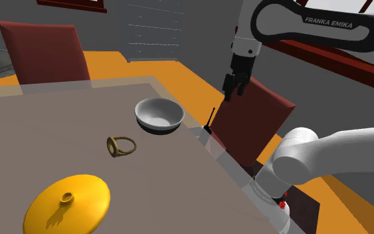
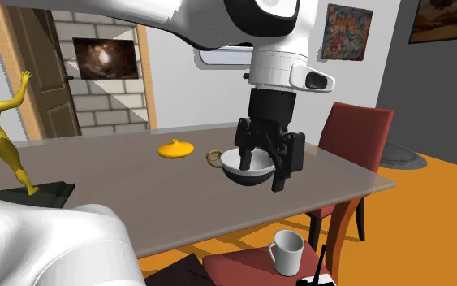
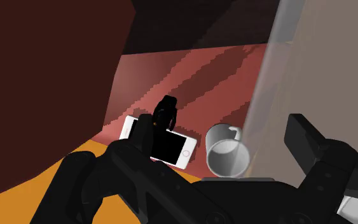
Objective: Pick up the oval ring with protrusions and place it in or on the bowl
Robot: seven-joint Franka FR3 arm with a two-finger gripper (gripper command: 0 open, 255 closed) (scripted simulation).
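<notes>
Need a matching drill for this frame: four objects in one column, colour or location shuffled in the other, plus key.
1. ring
2. bowl
3. lid
4. mug

A. on the red chair seat
B. yellow, flat on the table, knob up
C. pale grey, near the table edge
D. brassy, lying between bowl and lid

Pairs: 1-D, 2-C, 3-B, 4-A

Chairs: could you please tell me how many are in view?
2. One chair stands at the table's end, upper left in the shoulder view; the second chair is beside the table, below the gripper, with a mug and phone on its seat. Others may be hidden.
</notes>
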